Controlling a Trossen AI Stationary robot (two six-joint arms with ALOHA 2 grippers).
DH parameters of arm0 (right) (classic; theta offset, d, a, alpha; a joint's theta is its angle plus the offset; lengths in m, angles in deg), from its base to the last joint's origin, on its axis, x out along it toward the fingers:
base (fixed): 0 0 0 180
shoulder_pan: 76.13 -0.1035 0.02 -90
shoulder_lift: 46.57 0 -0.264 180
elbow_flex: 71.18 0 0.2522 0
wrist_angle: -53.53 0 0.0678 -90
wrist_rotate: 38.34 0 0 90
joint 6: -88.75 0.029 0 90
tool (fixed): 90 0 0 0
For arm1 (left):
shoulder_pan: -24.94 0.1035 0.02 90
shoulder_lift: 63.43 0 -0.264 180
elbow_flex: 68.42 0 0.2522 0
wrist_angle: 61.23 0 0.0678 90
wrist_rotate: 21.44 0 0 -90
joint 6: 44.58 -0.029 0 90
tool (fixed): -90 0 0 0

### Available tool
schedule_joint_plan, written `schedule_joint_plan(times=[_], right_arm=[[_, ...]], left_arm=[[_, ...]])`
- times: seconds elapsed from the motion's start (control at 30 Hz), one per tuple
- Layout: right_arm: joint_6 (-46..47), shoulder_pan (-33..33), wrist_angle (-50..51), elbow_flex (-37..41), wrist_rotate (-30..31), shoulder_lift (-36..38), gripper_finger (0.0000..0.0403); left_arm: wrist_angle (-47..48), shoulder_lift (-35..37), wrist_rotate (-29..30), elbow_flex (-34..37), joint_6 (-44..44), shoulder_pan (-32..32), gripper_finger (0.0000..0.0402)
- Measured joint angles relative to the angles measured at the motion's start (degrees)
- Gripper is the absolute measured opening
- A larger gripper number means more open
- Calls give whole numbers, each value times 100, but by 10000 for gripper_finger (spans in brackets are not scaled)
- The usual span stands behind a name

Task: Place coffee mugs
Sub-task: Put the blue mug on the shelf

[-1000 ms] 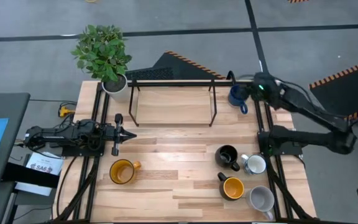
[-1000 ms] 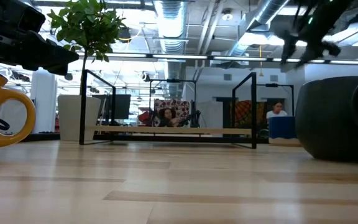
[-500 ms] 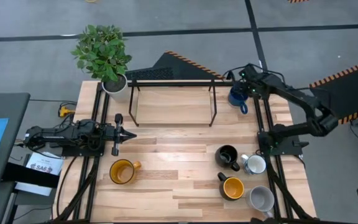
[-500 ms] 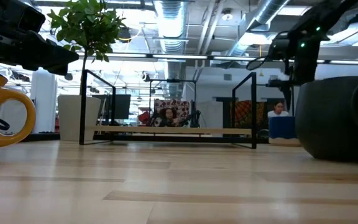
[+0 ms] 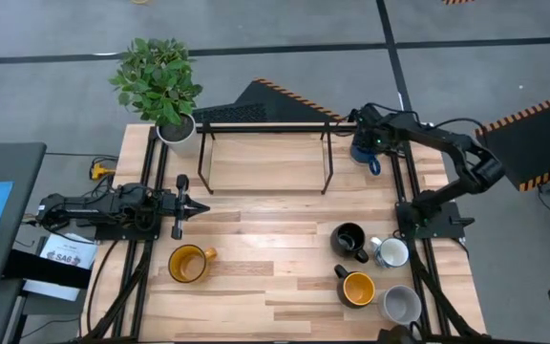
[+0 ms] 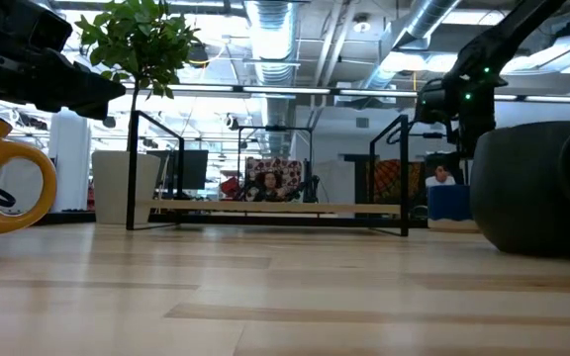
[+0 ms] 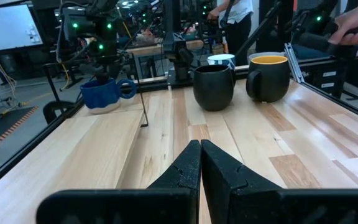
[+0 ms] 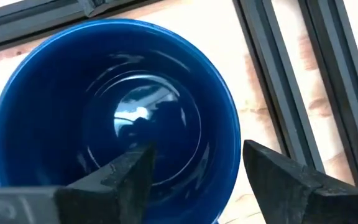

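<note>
Now my right jaws (image 8: pixel 191 171) wide, straddling blue mug (image 8: pixel 114 112) rim, mug upright at bench (image 5: pixel 256 277) 1 o'clock corner. Left jaws (image 7: pixel 199 163) pinched together, idle at 9 o'clock.

My right arm reaches to the far right of the table, bent at the elbow, with the right gripper (image 5: pixel 366 143) pointing straight down and its fingers (image 8: pixel 126 174) spread apart. My left arm lies low along the left edge, stretched toward the middle, with the left gripper (image 5: pixel 191 205) level and its fingers (image 7: pixel 188 168) pressed together.
</note>
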Motion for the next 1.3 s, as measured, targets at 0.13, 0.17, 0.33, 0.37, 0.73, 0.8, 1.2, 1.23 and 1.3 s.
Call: schedule_joint_plan(times=[0.13,0.17,0.33,0.37,0.73,0.8,1.2,1.23,1.3], right_arm=[[60,0,-5,0,108,-75,245],[77,0,-3,-1,153,-113,233],[125,0,-7,0,209,-111,142],[121,-2,4,0,209,-103,120],[-329,-94,67,15,40,659,46],[-399,-92,80,-8,93,939,46],[-1337,-629,640,-1817,360,2074,46],[-1384,-804,587,-2043,360,2040,46],[-1465,-1237,524,-2532,358,1862,46]], left_arm=[[0,1,0,0,-1,0,0],[-2,0,0,0,0,-1,0],[0,0,0,0,0,-1,0],[-1,0,0,0,0,0,0],[0,0,0,0,0,0,0],[-1,0,0,0,0,-1,0],[-2,0,0,0,-2,-1,0],[-1,0,0,0,0,0,0],[-2,0,0,0,0,-1,0]])
